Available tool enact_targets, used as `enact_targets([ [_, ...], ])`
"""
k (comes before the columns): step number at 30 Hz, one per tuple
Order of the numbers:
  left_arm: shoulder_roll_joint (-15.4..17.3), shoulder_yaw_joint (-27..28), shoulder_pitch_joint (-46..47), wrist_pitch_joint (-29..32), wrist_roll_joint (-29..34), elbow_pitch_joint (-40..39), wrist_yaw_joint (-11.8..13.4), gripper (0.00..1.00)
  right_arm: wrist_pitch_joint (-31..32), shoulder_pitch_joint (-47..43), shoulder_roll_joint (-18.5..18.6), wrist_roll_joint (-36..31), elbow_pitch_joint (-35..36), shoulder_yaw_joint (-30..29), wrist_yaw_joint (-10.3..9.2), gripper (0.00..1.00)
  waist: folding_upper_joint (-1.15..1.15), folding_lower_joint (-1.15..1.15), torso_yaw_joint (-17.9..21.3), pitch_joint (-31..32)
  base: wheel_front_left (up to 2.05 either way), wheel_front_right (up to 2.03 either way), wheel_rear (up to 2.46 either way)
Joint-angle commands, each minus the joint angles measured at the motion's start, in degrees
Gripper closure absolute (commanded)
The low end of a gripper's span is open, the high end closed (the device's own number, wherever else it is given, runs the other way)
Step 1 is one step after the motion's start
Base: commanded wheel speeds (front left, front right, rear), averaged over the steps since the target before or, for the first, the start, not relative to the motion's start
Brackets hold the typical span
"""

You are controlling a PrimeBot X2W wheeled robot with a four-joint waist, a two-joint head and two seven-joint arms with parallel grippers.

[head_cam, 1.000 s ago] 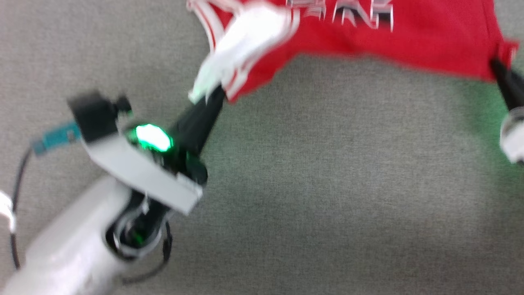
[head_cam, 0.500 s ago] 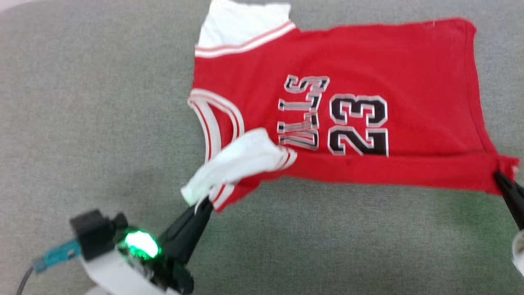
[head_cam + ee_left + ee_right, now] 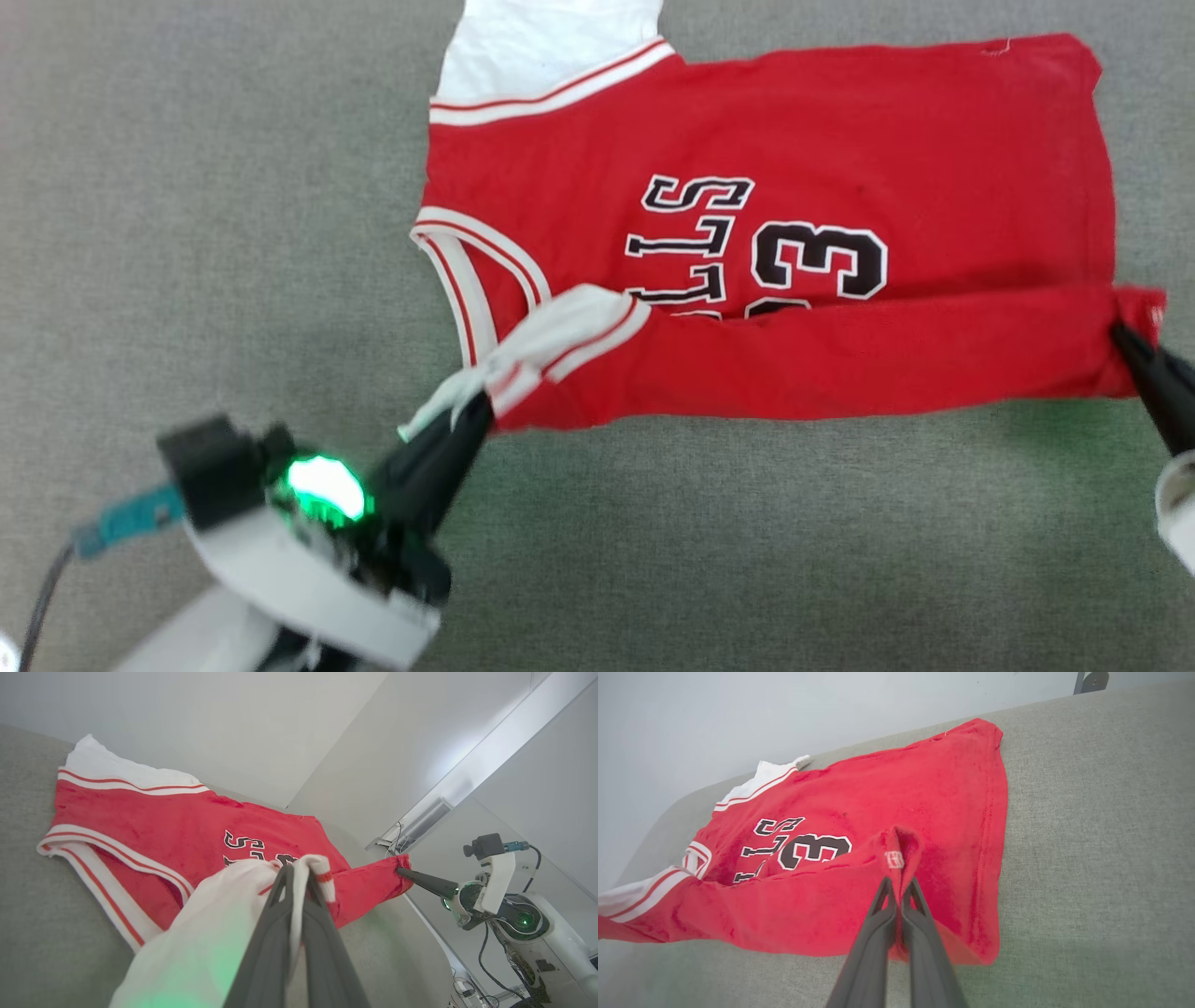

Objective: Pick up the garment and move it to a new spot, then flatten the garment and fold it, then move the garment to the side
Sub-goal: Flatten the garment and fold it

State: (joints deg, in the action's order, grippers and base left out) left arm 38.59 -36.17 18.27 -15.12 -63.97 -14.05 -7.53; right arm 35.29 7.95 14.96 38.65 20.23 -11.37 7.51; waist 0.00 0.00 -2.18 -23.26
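The garment (image 3: 766, 140), a red jersey with white sleeves and black lettering, lies spread on the grey table with its near edge lifted and folding over the chest print. My left gripper (image 3: 478, 408) is shut on the near white sleeve and shoulder corner (image 3: 299, 872). My right gripper (image 3: 1120, 334) is shut on the near hem corner (image 3: 899, 884) at the right. The raised red strip (image 3: 822, 364) stretches between the two grippers and hides the lower half of the number. The far sleeve (image 3: 541, 42) lies flat on the table.
Grey fabric-covered table (image 3: 187, 187) spreads around the jersey, with open surface to the left and in front (image 3: 747, 560). A pale wall (image 3: 738, 718) rises behind the table's far edge. The right arm's wrist camera and cable (image 3: 490, 868) appear in the left wrist view.
The camera has tilted, bringing the whole jersey into view. Both grippers have carried the near edge toward the far side, so the fold now covers part of the number.
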Motion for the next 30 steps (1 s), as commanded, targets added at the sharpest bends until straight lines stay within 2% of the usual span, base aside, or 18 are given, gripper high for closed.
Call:
enact_targets([
  [1, -0.49, 0.04, 2.10, 0.00, -0.33, 1.14, 0.14, 1.00, -0.41, 1.83, 0.48, -0.13, -1.10, 0.41, -0.04, 1.00, 0.00, 0.00, 0.01, -1.02, 0.00, 0.00, 0.00],
  [10, -4.33, -1.72, 13.17, 0.00, -2.11, 10.53, 0.14, 1.00, -3.49, 9.68, 2.03, -1.54, -11.23, 0.04, -0.04, 1.00, 0.00, 0.00, -0.99, -4.19, 0.00, 0.00, 0.00],
  [21, -6.64, -3.64, 15.94, 0.02, 0.41, 25.16, 0.14, 1.00, -8.14, 11.80, 1.27, -3.34, -20.76, 1.83, -0.04, 1.00, 0.00, 0.00, -0.71, -6.61, 0.00, 0.00, 0.00],
  [27, -6.85, -7.11, 17.38, 0.09, 1.66, 31.61, 0.15, 1.00, -10.26, 11.60, 1.40, -4.11, -23.91, 4.19, -0.07, 1.00, 0.00, 0.00, -0.70, -6.60, 0.00, 0.00, 0.00],
  [28, -6.75, -7.33, 17.60, 0.09, 1.38, 31.84, 0.15, 0.93, -10.67, 11.69, 1.40, -4.17, -23.90, 4.54, -0.06, 1.00, 0.00, 0.00, -0.63, -6.34, 0.00, 0.00, 0.00],
  [29, -6.52, -7.55, 17.79, 0.09, 1.29, 31.94, 0.15, 0.76, -11.22, 11.62, 1.65, -4.40, -23.77, 4.90, -0.06, 0.86, 0.00, 0.00, -0.61, -5.99, 0.00, 0.00, 0.00],
  [30, -6.00, -7.58, 18.04, 0.08, 1.67, 32.05, 0.15, 0.43, -11.83, 11.58, 1.79, -4.60, -23.59, 5.09, -0.06, 0.60, 0.00, 0.00, -0.58, -5.62, 0.00, 0.00, 0.00],
])
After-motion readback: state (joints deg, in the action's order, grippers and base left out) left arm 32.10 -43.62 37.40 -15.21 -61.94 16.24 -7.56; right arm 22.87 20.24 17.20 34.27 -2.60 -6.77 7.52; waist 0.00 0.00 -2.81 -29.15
